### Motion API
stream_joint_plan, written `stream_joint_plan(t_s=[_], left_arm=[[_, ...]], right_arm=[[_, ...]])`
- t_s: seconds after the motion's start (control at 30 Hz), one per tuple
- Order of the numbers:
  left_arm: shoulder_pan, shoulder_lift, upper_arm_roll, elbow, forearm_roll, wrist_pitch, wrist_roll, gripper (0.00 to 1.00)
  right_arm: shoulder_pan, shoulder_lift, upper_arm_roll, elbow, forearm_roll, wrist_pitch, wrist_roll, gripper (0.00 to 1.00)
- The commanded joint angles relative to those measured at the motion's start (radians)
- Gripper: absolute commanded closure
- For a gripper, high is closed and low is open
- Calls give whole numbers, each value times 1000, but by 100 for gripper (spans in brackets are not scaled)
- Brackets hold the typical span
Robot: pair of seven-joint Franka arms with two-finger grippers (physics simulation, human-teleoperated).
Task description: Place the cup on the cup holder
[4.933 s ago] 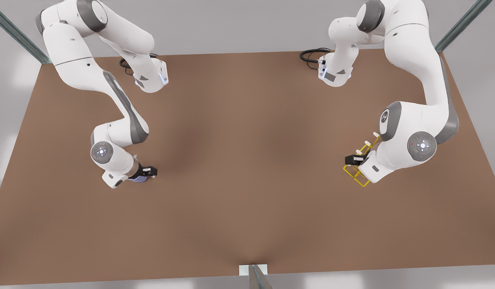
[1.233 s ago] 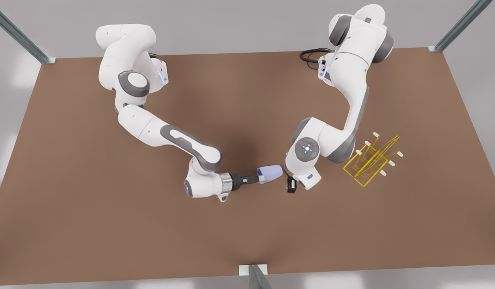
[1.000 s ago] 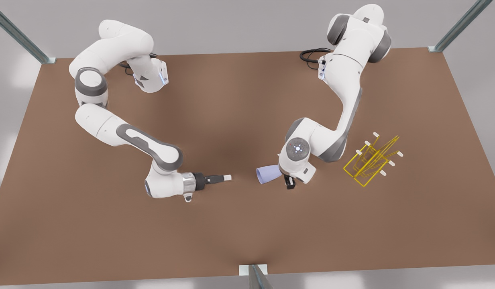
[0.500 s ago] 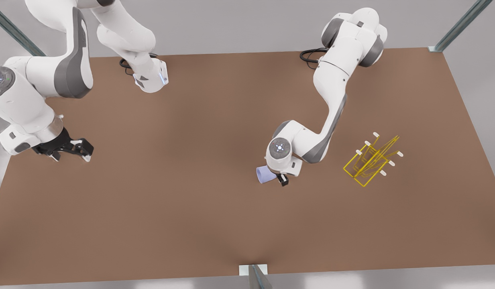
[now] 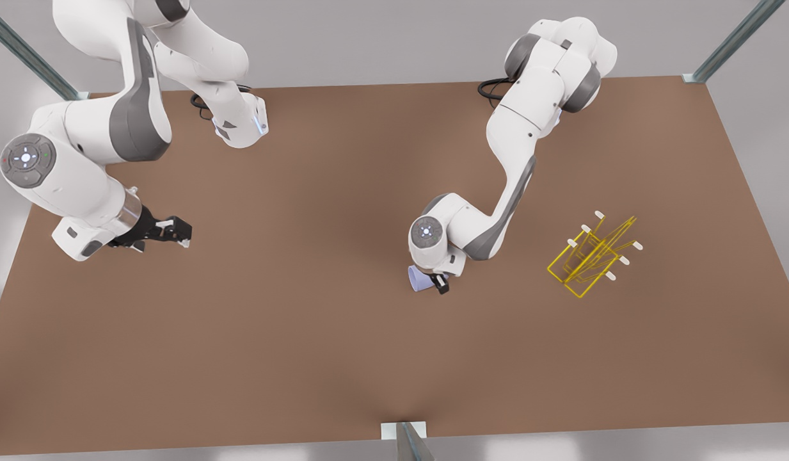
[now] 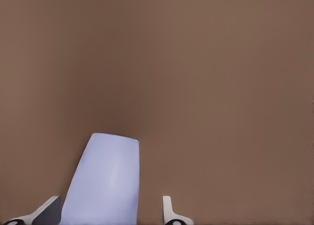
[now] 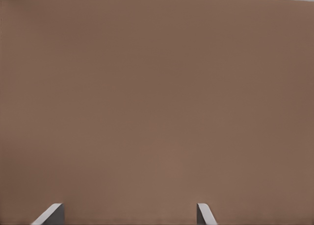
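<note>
Smooth matte lavender-blue cup (image 5: pixel 418 280), a plain tapered tumbler with no handle, lies on the flat brown table (image 5: pixel 343 358) near its middle, between the open fingers of the left gripper (image 5: pixel 430 282), which is the one on the front view's right. In the left wrist view the cup (image 6: pixel 104 183) sits between the two pale fingers (image 6: pixel 169 212); one finger touches its side, the other stands a little off it, so the gripper is still open around the cup. The cup holder (image 5: pixel 589 255), a thin yellow wire rack with a rectangular base frame and slanted prongs capped in white, stands on the table well apart from the cup, toward the front view's right. The right gripper (image 5: pixel 170 232), black with light tips, hangs over the table toward the front view's left with fingers spread and nothing between them; the right wrist view shows the two fingertips (image 7: pixel 51 214) wide apart over bare brown surface. Both arms are glossy white with grey joints. Versus half a second ago: the left arm has folded in slightly while the cup has stayed put, the right gripper has drifted a little toward the centre, and the rack has not moved.
</note>
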Motion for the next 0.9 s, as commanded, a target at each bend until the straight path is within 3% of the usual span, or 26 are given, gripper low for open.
stream_joint_plan(t_s=[0.0,0.87], left_arm=[[4,-1,-6,0,-4,43,-22,0],[-9,100,-6,-12,9,172,38,0]], right_arm=[[-14,-3,-5,2,-2,-18,9,0],[-43,-7,-7,14,2,-25,7,0]])
